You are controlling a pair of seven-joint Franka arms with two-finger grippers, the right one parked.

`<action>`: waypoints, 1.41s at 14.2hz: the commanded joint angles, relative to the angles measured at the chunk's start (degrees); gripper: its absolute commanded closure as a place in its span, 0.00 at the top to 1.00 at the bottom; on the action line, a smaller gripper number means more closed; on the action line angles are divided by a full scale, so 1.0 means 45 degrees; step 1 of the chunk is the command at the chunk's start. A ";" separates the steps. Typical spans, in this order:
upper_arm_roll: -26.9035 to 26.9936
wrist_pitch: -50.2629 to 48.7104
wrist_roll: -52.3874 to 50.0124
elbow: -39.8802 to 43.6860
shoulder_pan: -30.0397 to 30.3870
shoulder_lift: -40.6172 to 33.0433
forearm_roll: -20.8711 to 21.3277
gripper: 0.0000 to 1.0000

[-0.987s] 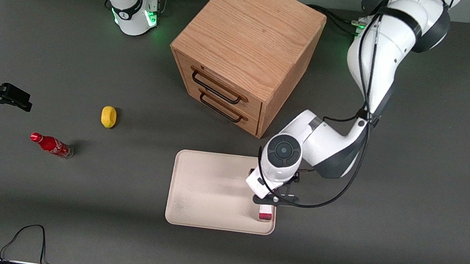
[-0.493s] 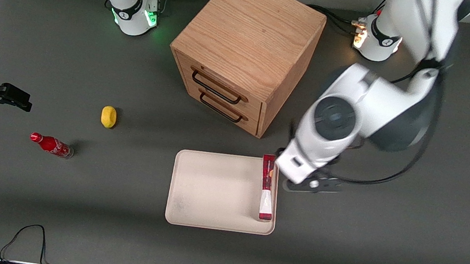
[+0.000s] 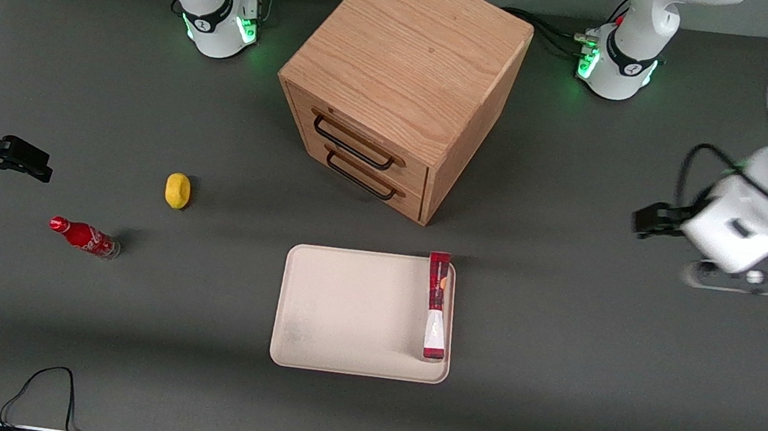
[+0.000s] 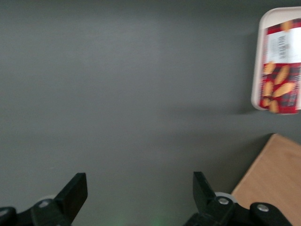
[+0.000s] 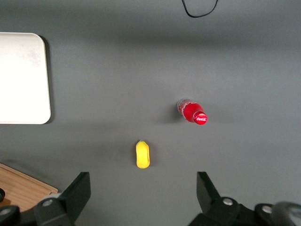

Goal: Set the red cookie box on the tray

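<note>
The red cookie box (image 3: 437, 304) rests in the cream tray (image 3: 341, 314), seen edge-on as a narrow red strip along the rim toward the working arm's end. The left wrist view shows its printed face with cookie pictures (image 4: 281, 66) inside the tray's rim (image 4: 257, 56); one end pokes slightly past the rim. My left gripper (image 3: 650, 222) hangs high above bare table, well away from the tray toward the working arm's end. In its wrist view the gripper (image 4: 138, 188) is open, with only grey table between the fingers.
A wooden drawer cabinet (image 3: 404, 62) stands farther from the front camera than the tray. A yellow lemon (image 3: 177, 190) and a small red cola bottle (image 3: 84, 237) lie toward the parked arm's end. A black cable (image 3: 46, 386) loops near the table's front edge.
One second ago the gripper was down on the box at the tray. It has let go, risen and swung away toward the working arm's end. The box stays on the tray.
</note>
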 commanded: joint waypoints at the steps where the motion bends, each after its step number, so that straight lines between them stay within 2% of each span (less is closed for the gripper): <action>1: -0.0069 0.0395 0.1273 -0.1471 0.1065 -0.1163 -0.0320 1.00; 7: -0.0010 0.1782 0.1550 -0.3619 0.1360 -0.2686 -0.0573 1.00; 12: 0.0087 0.1782 0.1668 -0.3348 0.1536 -0.2649 -0.0827 1.00; 15: 0.2228 0.1802 0.1725 -0.2996 -0.0217 -0.2511 -0.1158 1.00; 20: 0.2120 0.1684 0.2508 -0.2546 -0.0163 -0.2238 -0.1160 1.00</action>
